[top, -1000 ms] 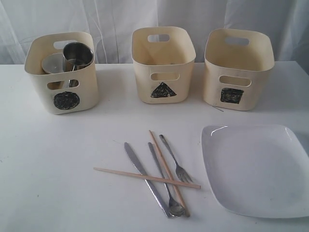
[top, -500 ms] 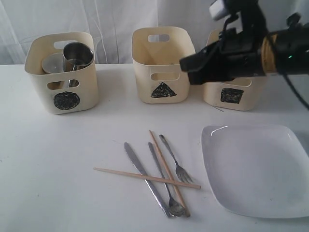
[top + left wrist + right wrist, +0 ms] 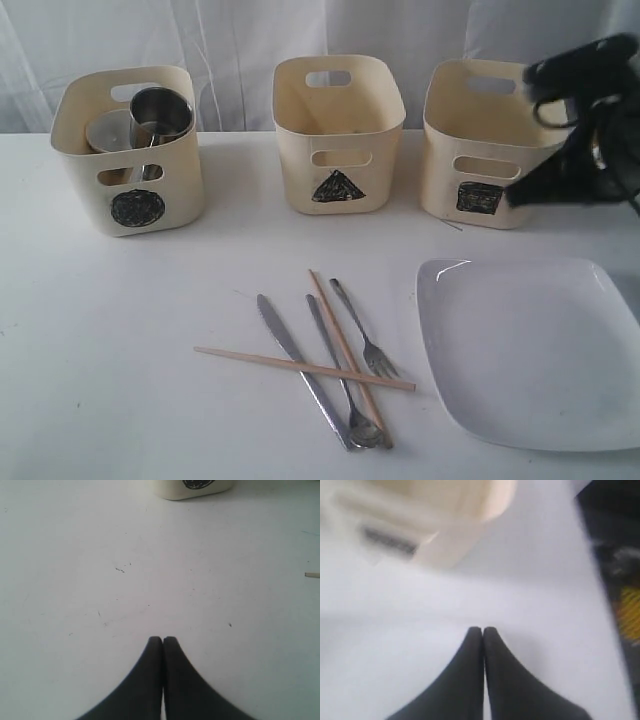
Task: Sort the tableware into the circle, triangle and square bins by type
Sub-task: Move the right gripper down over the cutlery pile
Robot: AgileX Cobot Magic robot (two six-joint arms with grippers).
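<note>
Shiny steel knife [image 3: 278,328], spoon [image 3: 363,432], fork [image 3: 355,322] and two pale wooden chopsticks [image 3: 240,356] lie crossed on the white tabletop [image 3: 120,330]; left claw [image 3: 163,639] and right claw [image 3: 482,629] are both pinched together, empty

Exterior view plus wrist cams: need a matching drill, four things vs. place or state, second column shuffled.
Things:
1. steel mug
2. white square plate
3. knife
4. right gripper

Place or state:
A. shut, holding nothing
B. on the table, crossed by a chopstick
C. inside the circle bin
D. on the table, nearest the square bin

Pairs: 1-C, 2-D, 3-B, 4-A
</note>
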